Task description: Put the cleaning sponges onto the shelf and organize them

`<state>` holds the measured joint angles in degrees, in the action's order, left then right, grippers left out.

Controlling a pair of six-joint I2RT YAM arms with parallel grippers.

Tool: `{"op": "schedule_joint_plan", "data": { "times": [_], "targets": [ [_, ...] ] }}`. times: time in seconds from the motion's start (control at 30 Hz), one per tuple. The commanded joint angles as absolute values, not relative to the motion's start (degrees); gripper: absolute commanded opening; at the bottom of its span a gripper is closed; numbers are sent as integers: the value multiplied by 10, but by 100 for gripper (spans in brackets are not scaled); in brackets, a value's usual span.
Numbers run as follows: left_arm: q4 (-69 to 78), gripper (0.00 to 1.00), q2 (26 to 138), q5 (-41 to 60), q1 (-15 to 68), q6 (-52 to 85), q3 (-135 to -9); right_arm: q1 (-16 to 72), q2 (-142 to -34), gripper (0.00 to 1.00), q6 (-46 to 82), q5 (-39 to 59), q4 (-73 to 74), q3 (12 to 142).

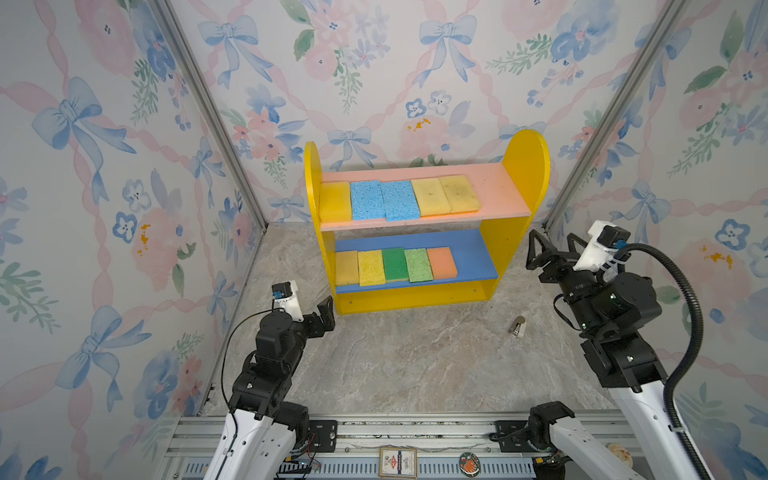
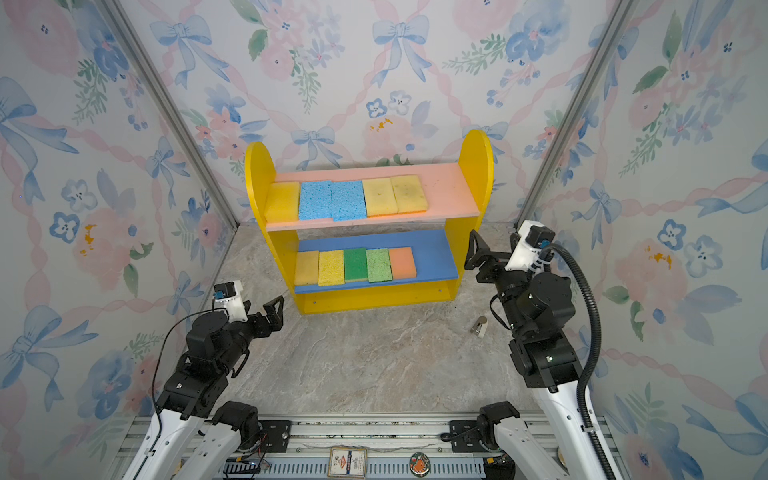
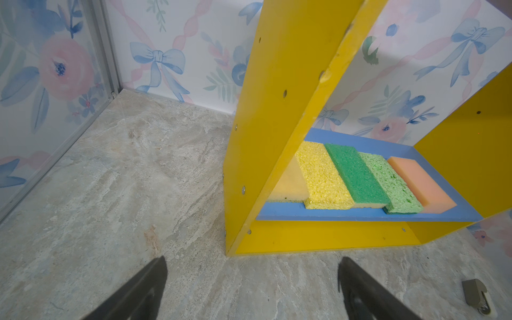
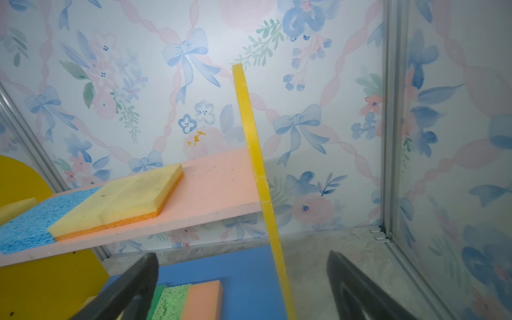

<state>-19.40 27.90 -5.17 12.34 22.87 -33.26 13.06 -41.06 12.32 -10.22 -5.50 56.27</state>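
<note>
Three walls [image 1: 374, 62] papered in pink flowers and blue bows meet at metal corner posts [image 1: 208, 112] around a grey marbled floor [image 1: 415, 365], metal rail [image 1: 415, 429] in front.

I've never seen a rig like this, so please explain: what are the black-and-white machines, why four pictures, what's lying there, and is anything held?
They are two robot arms, each ending in a two-fingered clamp: the left gripper and the right gripper. Two pictures look down from one overhead camera pair; the other two come from cameras on the arms' wrists. On the grey marble-look tabletop stands a small yellow-sided wooden shelf. Ten flat foam cleaning sponges lie in rows on it: five on its pink upper board, five on its blue lower board. A small grey metal object lies loose near the right arm. Both grippers are open and hold nothing.
</note>
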Motion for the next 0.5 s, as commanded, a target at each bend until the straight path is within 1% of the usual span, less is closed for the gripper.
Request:
{"op": "schedule_joint_plan", "data": {
  "times": [0.0, 0.2, 0.47],
  "targets": [
    [-183, 98, 278, -60, 121, 216, -325, 117, -383, 97, 89, -204, -85, 519],
    [-175, 98, 278, -69, 121, 223, -314, 82, -388, 97, 91, -217, -86, 455],
    [-160, 98, 278, -89, 121, 244, -291, 56, -469, 97, 72, -215, -5, 387]
  ]
}}
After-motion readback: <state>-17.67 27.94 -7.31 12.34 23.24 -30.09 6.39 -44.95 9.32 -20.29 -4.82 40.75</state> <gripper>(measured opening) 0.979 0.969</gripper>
